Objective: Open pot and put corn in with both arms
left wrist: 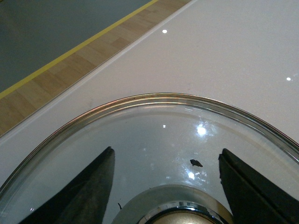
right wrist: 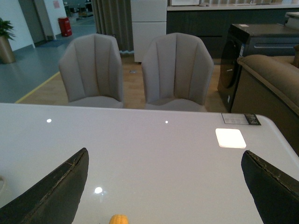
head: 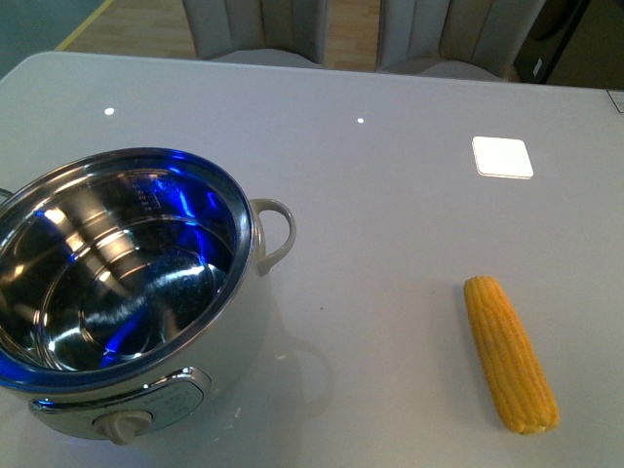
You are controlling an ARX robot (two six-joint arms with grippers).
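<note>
Bright overhead light, blue glare inside the pot [head: 200, 226], soft shadows

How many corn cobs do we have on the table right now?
1. The corn lies on the table right of the pot, apart from it; the right wrist view catches its tip. The pot's visible interior holds none.

This looks like a home-style showroom or office lounge. A white dining table [head: 390, 195] has two grey padded chairs [head: 255, 29] at its 12 o'clock. Around it are a sofa [right wrist: 273, 77], dark cabinets [right wrist: 210, 23] and a potted plant [right wrist: 5, 39]. The wood floor has a yellow line [head: 83, 24] at 11 o'clock.
</note>
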